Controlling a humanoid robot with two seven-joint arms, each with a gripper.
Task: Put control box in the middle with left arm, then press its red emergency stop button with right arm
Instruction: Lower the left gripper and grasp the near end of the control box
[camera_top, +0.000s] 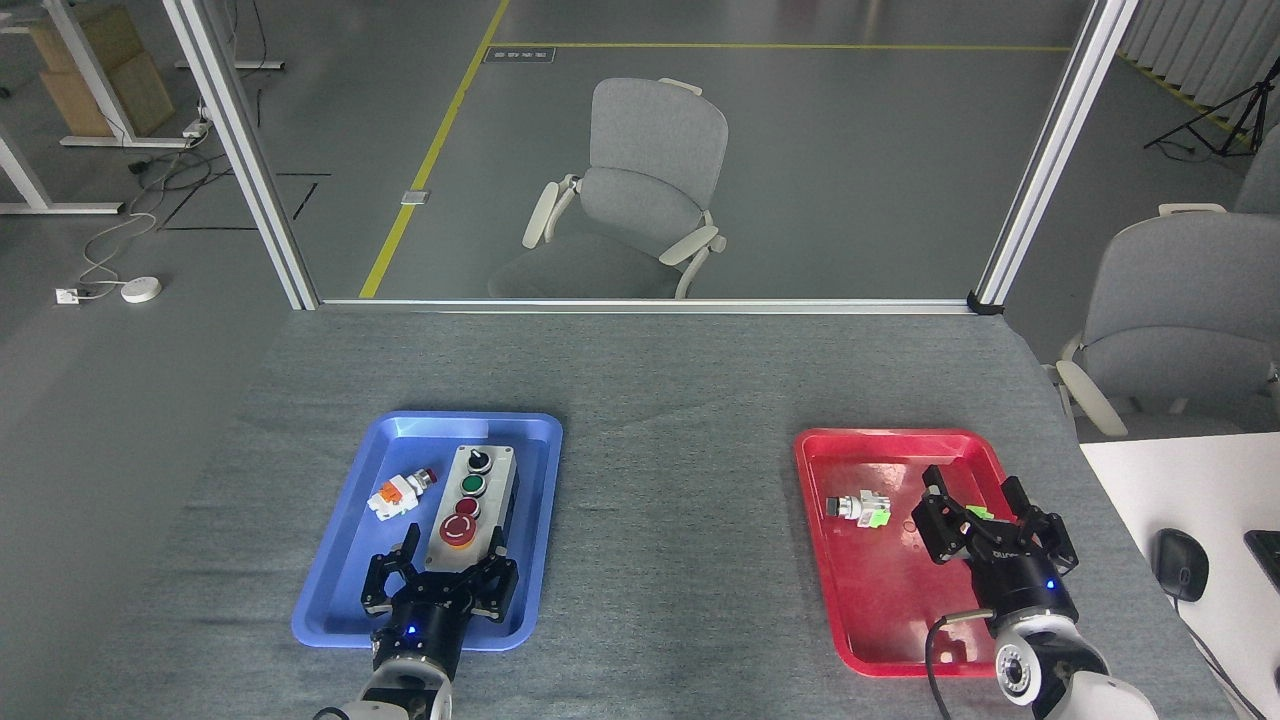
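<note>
Lower left of frame: control box (470, 498) lies in the blue tray (340, 590), red emergency stop button (458, 531) at its near end, loose orange-white switch (398, 493) just beside it. Left tool (452, 547) spread wide, fingers flanking the box's near end, not gripping. Lower right: right tool (975, 499) open wide over the red tray (880, 610), near a small green-white switch part (860, 508). White lettering on both tool bodies, unreadable. Middle of the table (675, 530) is bare felt.
</note>
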